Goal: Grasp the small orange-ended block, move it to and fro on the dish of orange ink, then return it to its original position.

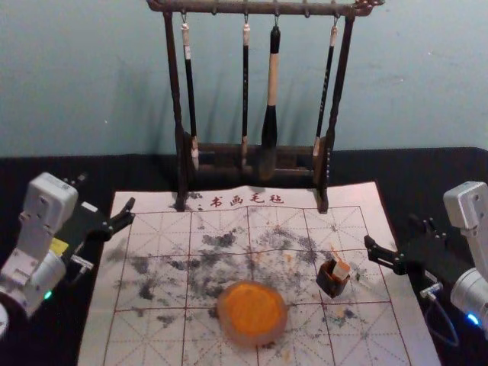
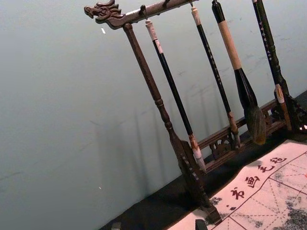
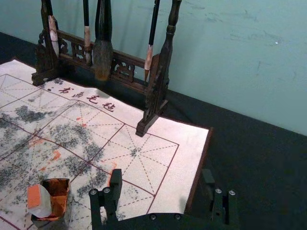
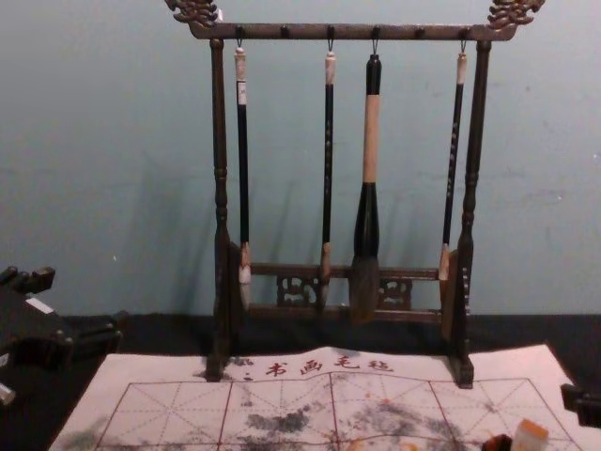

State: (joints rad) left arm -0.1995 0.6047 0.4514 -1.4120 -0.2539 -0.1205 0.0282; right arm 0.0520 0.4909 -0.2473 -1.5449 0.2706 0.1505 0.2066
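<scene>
In the head view, my left gripper [image 1: 107,192] stands open over the mat's left edge, and my right gripper [image 1: 393,232] is open at its right edge, beyond the small dark box [image 1: 325,284]. The white block [image 1: 341,270] rests tilted at this box's opening; its orange end faces up in the right wrist view, where the block [image 3: 43,203] sits apart from my right gripper [image 3: 161,179]. The dish of orange ink [image 1: 252,313] lies left of the box, nearer the front. My left gripper [image 2: 158,224] has nothing between its fingers in the left wrist view.
A dark wooden rack [image 4: 222,188] with several hanging brushes stands at the mat's back edge. The ink-stained white mat [image 1: 145,335] lies on a black table [image 3: 249,167], with a wall [image 4: 113,141] behind. A cable [image 1: 438,324] loops beside the right arm.
</scene>
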